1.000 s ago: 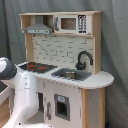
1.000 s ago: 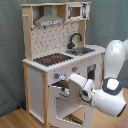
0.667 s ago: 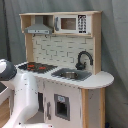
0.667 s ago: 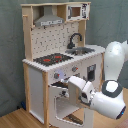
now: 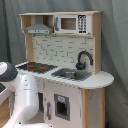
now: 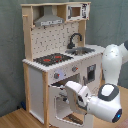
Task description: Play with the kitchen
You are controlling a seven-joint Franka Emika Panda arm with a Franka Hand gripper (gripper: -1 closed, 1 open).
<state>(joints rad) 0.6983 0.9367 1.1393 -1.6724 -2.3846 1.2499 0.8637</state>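
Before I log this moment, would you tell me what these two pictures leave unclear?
- Hand: in the first exterior view it is out of frame; only the second exterior view shows it, at the oven door.
- Oven interior: the second exterior view shows the door open, but the arm covers most of the inside.
- Kitchen base: cut off by the first exterior view's bottom edge.
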